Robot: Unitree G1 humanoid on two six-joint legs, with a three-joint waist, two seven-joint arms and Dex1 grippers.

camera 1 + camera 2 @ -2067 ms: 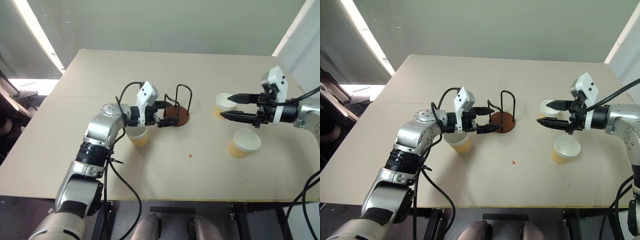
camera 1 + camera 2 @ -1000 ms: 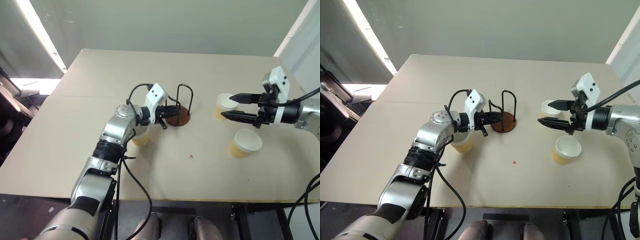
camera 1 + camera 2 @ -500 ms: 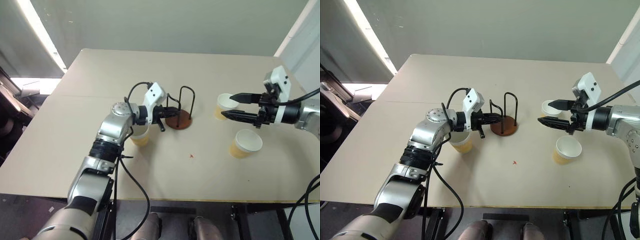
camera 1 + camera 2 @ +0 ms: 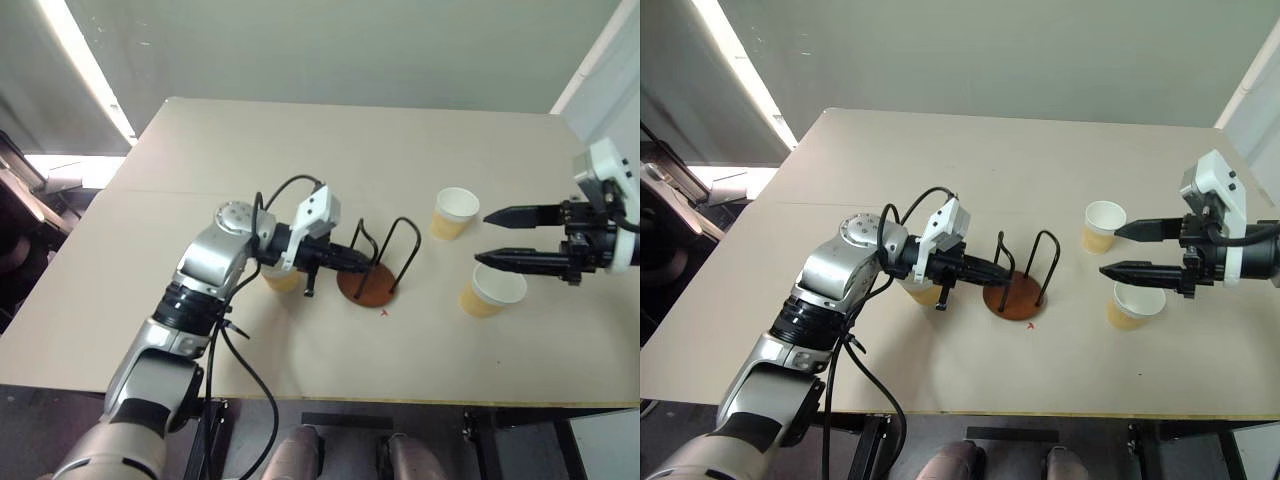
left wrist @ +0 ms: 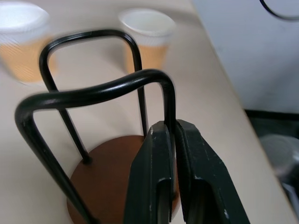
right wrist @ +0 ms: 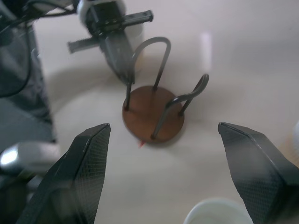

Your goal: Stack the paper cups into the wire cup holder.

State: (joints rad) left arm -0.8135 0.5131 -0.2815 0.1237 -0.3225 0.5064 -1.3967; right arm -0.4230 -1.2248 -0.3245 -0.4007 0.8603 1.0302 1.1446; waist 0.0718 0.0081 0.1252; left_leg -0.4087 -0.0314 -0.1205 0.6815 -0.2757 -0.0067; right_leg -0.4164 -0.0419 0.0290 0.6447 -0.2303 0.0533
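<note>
Left gripper [image 4: 352,262] is clamped tight on one wire arch of the wire cup holder [image 4: 372,284], both fingers [image 5: 154,186] pinching the upright right where it bends, as the left wrist view shows plainly. The holder stands on the table [image 4: 200,150] near the front centre, its brown disc apparently flat on the surface, though with the arm over it I can't rule out a slight lift on one edge.

Three paper cups, all upright, none in the holder yet. One cup [image 4: 455,211] sits at about two o'clock from the holder, well apart. A second cup [image 4: 490,289] is at three o'clock. The third cup [image 4: 281,279] is tucked at nine o'clock, half hidden under the left forearm.

Right gripper [image 4: 500,239] hangs with its jaws spread wide and nothing between them, between the two right-hand cups and above them.

The risks from here: the grip is on a thin wire, off to one side, so any tug could tip the holder or let the wire slip and twist. The left forearm rides very close over that hidden cup, and a careless swing would knock it flat. On the right, the wide fingers could clip the nearer cup's rim and send it rolling.
</note>
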